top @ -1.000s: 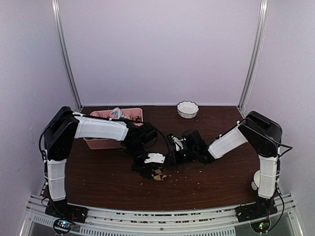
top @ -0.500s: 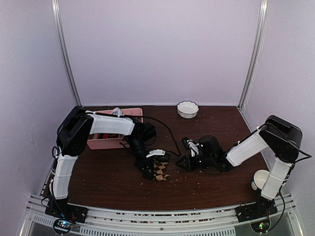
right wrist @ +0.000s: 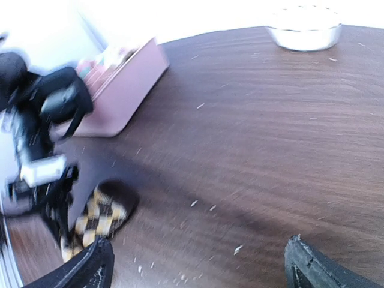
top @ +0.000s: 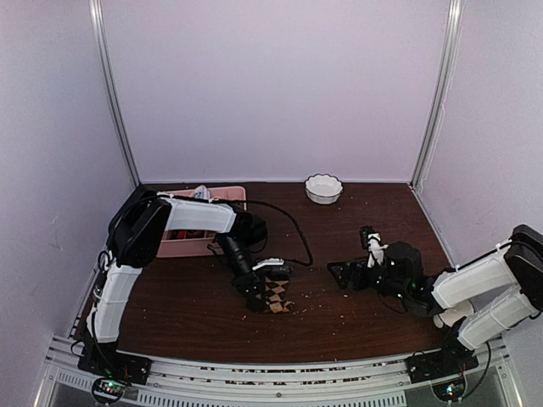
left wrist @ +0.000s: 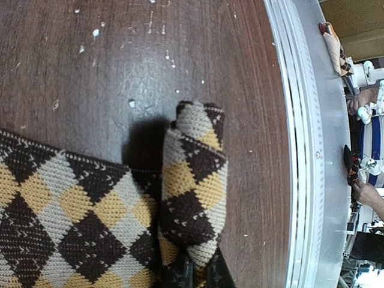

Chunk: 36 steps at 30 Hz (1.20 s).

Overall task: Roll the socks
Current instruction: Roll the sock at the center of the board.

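A dark brown sock with tan and grey argyle diamonds (left wrist: pixel 78 204) lies flat on the dark wood table, one edge of it turned up into a thick fold (left wrist: pixel 193 174). My left gripper (left wrist: pixel 198 273) is shut on that fold at the bottom of the left wrist view. From above, the sock (top: pixel 278 294) shows just right of the left gripper (top: pixel 257 287). My right gripper (top: pixel 341 273) hovers well to the right of the sock, jaws wide open and holding nothing. Its wrist view is blurred, with the sock (right wrist: pixel 102 213) at lower left beyond the right gripper (right wrist: pixel 201 267).
A pink divided tray (top: pixel 182 248) with small bundles stands at the back left, behind the left arm. A white fluted bowl (top: pixel 323 188) sits at the back centre. Pale crumbs dot the table (top: pixel 356 318). The metal rail (left wrist: pixel 300 150) runs close to the sock.
My right gripper has opened, let go beside the sock and drawn back to the right. The left gripper has stayed shut on the sock's fold, shifting slightly.
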Available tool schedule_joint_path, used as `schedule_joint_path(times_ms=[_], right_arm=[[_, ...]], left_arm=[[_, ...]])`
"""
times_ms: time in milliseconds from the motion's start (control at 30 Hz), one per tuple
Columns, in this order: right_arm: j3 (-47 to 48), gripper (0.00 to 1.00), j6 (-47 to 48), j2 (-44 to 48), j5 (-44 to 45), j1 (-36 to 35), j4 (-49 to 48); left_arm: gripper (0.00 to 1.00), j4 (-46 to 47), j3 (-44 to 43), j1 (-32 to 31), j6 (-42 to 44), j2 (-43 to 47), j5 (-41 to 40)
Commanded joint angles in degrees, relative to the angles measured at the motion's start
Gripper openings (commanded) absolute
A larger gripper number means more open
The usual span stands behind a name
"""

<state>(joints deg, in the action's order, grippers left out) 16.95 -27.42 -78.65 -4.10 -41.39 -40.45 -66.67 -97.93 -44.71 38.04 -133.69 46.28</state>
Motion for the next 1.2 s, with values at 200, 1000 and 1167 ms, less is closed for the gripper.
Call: schedule_joint_path(times_ms=[200,1000,1167], right_arm=[[3.1,0.74,34.0,-11.3,-11.7,-16.3,-9.3],[24.0,0.34,51.6,-29.1,-14.0,-18.8,6.9],[24.6,0.07,49.6,-30.1,-15.5,-18.4,8.9]], left_arm=[[0.0,-0.5,1.2,0.7,0.1,-5.5,-7.8],[0.0,-4.0,-1.6,1.2,0.6,-7.6,-7.4],[0.13,-2.7,-0.5,1.3,0.7,-6.1,-8.3]])
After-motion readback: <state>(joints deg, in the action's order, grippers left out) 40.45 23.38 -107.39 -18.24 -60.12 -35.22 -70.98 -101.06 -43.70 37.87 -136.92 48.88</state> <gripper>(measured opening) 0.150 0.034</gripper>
